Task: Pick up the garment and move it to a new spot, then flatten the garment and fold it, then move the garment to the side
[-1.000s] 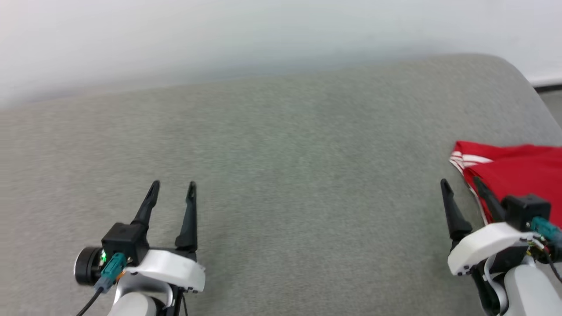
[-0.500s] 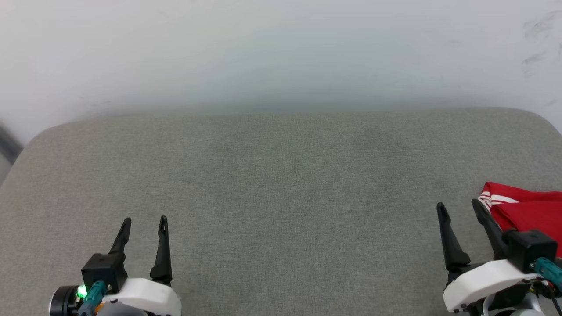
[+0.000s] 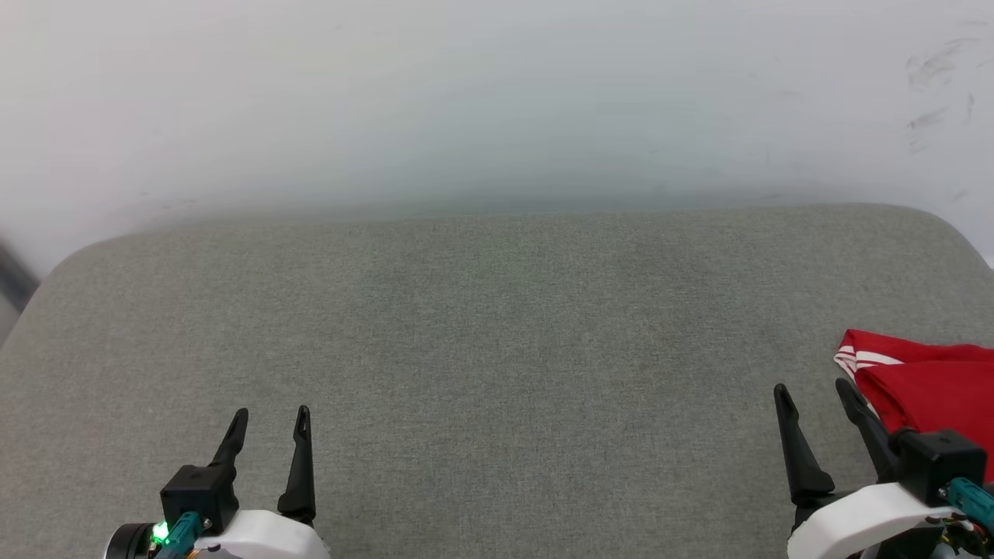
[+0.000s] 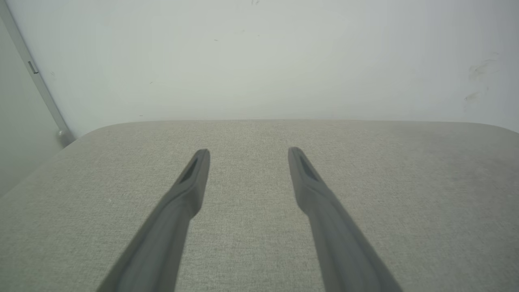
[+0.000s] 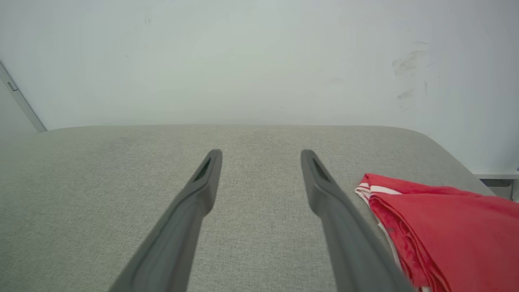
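The garment point(image 3: 924, 380) is a red folded shirt with white striped trim, lying at the right edge of the grey cushion point(image 3: 497, 349). In the right wrist view the garment point(image 5: 446, 227) lies just right of my right finger, apart from it. My right gripper point(image 3: 815, 392) stands open at the lower right, its fingers empty, immediately left of the garment. At the lower left my left gripper point(image 3: 272, 418) is open too, holding nothing. The left wrist view shows the left gripper point(image 4: 248, 153) hovering over bare cushion.
A pale wall point(image 3: 497, 101) rises right behind the cushion, with scuff marks point(image 3: 936, 85) at its upper right. The cushion's corners are rounded; its left end drops off near a grey strip point(image 3: 12, 279).
The head camera has tilted and turned, so the whole picture shifted and more wall shows. Both grippers sit lower in the view and stay open; the garment lies where it was.
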You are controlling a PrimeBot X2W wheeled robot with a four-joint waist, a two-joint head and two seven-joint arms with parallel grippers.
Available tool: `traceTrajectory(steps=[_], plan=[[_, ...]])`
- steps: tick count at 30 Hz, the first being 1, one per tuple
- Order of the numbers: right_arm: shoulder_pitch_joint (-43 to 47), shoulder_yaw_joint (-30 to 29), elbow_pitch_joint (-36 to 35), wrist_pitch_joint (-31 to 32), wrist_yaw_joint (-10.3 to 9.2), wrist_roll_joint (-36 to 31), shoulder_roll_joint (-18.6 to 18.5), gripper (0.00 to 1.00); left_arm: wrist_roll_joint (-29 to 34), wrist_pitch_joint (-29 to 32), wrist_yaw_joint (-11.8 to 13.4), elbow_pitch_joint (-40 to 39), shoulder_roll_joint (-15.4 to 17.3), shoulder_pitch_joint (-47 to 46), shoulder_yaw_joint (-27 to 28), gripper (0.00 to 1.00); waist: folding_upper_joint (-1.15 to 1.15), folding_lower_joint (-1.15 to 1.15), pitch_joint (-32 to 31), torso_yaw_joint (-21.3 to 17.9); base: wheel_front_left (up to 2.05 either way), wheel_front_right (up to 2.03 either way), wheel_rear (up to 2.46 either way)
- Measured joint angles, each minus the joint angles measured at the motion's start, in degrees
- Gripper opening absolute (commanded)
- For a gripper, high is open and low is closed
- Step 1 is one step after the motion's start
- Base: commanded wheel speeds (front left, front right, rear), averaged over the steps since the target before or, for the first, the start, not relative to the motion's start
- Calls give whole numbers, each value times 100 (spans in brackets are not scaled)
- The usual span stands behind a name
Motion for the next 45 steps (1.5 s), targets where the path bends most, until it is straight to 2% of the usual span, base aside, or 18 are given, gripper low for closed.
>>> traceTrajectory(steps=[10, 11, 16, 45], plan=[[-1, 30, -9, 25, 0, 12, 9, 100, -40, -25, -52, 78, -10, -8, -5, 100, 0, 0, 20, 6, 0, 0, 0], [2, 31, 9, 24, 1, 13, 8, 0, -41, -19, -56, 92, -18, -2, -12, 0, 0, 0, 21, 7, 0, 0, 0], [102, 43, 286, 42, 1, 45, 9, 0, -64, 11, -58, 314, -167, 181, -92, 0, 0, 1, 22, 8, 0, 0, 0], [-191, -113, 751, 246, 0, 3002, 15, 0, -2390, 700, -697, 436, -658, -18, 704, 0, 0, 1, 83, 39, 0, 0, 0]])
